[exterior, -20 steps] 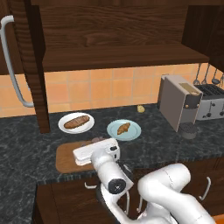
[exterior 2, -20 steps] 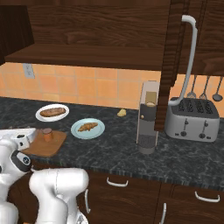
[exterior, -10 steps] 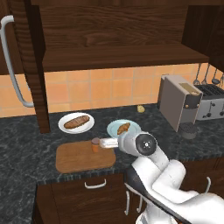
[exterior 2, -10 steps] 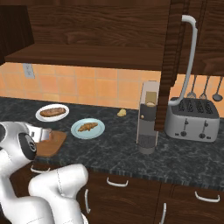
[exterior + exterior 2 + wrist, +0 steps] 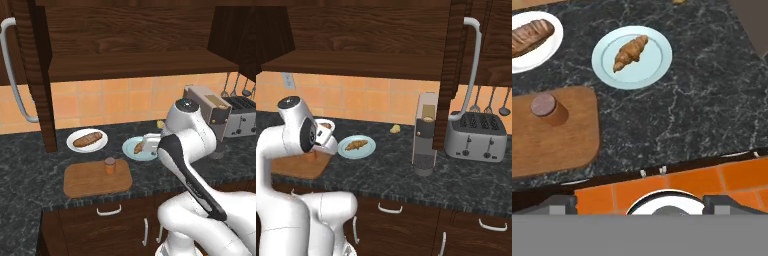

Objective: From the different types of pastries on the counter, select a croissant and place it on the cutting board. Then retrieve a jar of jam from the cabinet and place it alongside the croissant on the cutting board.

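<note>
Small golden-brown crescent croissant [image 5: 630, 52] lies diagonally on the pale-blue round plate [image 5: 657, 70], ahead of the gripper, whose grip state I cannot tell

Silver toaster [image 5: 474, 135] at counter's right end; tall grey appliance [image 5: 426, 133] beside it. Utensils [image 5: 489, 100] hang on orange-tiled wall [image 5: 371, 100].

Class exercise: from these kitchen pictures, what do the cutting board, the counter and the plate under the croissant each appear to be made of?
Cutting board: wood, matte, judging by its brown grain. Counter: polished stone, likely granite or marble, dark with pale veining. Plate under the croissant: probably glazed ceramic, smooth pale blue, though plastic would look alike.
</note>
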Motion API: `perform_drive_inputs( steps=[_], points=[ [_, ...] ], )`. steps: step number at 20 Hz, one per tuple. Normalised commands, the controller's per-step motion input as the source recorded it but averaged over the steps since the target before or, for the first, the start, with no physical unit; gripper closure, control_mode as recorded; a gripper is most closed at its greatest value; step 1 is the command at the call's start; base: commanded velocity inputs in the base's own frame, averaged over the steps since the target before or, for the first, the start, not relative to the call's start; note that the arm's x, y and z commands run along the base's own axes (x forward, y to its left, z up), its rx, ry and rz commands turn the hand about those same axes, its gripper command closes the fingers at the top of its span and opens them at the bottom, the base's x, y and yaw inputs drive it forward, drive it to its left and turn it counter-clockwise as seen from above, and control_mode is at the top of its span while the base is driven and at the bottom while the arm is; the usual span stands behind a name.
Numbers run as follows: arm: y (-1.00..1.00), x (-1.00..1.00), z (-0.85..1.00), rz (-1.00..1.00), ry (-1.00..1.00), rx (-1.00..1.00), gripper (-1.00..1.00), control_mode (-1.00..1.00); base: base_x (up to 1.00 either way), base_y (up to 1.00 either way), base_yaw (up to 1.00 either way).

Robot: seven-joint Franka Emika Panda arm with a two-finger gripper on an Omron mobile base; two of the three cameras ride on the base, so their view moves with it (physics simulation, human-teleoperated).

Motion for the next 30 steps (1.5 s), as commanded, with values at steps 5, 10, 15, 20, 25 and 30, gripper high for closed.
perform_drive_inputs(
  steps=[5,10,15,20,25,30],
  points=[
    [0.00,0.55,-0.38,-0.06,0.14,-0.08,-1.00,-1.00,0.00,0.00,0.00],
    [0.00,0.64,-0.42,-0.03,-0.05,-0.06,-1.00,-1.00,0.00,0.00,0.00],
    [0.00,1.00,-0.35,-0.01,-0.01,0.00,-1.00,-1.00,0.00,0.00,0.00],
    [-0.05,0.96,-0.36,-0.06,-0.03,0.01,-1.00,-1.00,0.00,0.00,0.00],
    [-0.04,0.97,-0.46,-0.13,-0.01,0.01,-1.00,-1.00,0.00,0.00,0.00],
    [0.00,0.65,-0.16,-0.20,-0.01,0.20,-1.00,-1.00,0.00,0.00,0.00]
  ],
)
